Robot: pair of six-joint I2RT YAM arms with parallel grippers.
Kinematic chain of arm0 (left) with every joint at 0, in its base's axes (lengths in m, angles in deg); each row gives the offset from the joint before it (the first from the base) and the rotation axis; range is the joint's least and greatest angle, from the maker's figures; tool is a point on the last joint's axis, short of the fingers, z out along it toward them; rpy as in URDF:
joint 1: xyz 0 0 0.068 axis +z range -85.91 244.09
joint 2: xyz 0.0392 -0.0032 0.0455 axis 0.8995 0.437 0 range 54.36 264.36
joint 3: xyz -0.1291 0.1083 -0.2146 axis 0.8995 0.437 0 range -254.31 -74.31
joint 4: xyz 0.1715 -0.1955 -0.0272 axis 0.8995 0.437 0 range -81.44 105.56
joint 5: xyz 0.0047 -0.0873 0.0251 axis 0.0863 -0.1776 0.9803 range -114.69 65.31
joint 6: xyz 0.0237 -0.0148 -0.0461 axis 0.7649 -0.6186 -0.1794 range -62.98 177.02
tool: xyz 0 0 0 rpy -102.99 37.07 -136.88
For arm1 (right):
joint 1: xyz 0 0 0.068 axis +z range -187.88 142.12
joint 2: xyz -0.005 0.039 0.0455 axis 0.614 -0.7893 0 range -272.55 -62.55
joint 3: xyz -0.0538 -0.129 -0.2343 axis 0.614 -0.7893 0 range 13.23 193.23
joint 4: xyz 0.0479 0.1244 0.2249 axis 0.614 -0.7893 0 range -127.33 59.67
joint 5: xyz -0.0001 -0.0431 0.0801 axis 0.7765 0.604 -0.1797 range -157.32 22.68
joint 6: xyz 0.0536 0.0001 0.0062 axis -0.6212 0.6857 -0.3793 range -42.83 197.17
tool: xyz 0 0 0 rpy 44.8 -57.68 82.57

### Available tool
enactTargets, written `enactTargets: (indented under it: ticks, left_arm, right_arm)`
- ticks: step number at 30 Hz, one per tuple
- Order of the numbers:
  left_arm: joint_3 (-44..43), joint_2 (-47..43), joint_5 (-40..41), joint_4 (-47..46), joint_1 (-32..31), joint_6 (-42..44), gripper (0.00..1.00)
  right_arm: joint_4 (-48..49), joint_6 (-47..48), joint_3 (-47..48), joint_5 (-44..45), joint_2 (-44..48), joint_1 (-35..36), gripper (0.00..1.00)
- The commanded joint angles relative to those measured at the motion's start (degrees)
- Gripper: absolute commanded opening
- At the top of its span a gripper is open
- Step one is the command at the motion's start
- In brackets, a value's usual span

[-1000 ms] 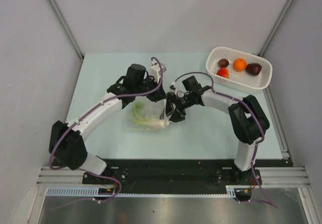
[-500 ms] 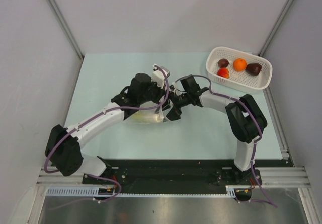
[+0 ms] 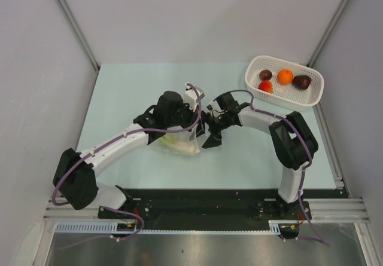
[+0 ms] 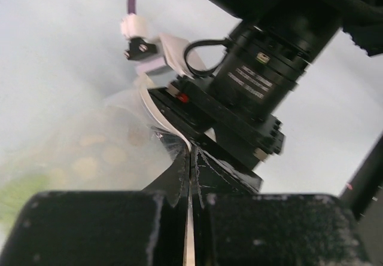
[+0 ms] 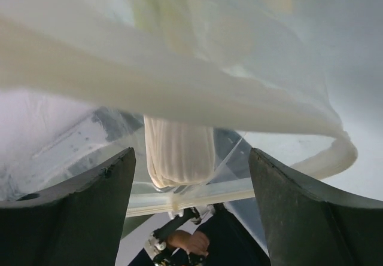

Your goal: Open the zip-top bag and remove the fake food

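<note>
Hold firm with the left gripper (image 4: pixel 190 170), pinched shut on the lip of the small clear crinkly zip-top bag (image 3: pixel 173 145), well left of the white perforated plastic basket (image 3: pixel 281 101). Slide the right gripper (image 5: pixel 190 176), gaping and empty, astride the pale beige toy piece (image 5: pixel 179 149); close gently.

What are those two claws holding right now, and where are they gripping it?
The left gripper is shut on the zip-top bag, pinching its edge. The right gripper is open, holding nothing.

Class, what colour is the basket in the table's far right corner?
White, dotted with small holes. The basket shows best in the top view.
</note>
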State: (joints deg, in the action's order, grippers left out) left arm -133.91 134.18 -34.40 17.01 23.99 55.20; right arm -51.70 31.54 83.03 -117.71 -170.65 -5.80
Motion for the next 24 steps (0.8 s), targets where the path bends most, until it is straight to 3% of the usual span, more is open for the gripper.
enactTargets:
  ticks: [1,5,9,14,17,24]
  left_arm:
    - [-4.90,0.25,-11.28,2.52,-2.00,-5.90,0.00]
    - [-10.88,2.63,-15.94,11.40,-1.56,-12.04,0.00]
    - [-12.04,2.54,-18.85,10.71,-0.51,-15.92,0.00]
    - [-11.86,3.59,-16.74,10.63,0.02,-12.51,0.00]
    - [-12.12,5.00,-14.37,10.19,0.37,-10.75,0.00]
    - [-14.32,8.60,-10.07,10.19,0.72,-7.32,0.00]
  right_arm:
    - [-1.40,2.12,3.15,5.02,4.20,0.01,0.81]
    - [-0.43,1.33,3.15,7.24,4.91,-2.28,0.76]
    - [-1.14,2.64,3.15,4.44,3.68,-2.28,0.69]
    - [-3.06,4.40,3.15,-1.27,3.77,-2.28,0.68]
    - [-8.06,9.58,3.15,-2.60,3.16,-1.58,0.73]
    - [-19.93,21.44,3.06,-1.91,0.61,3.08,0.74]
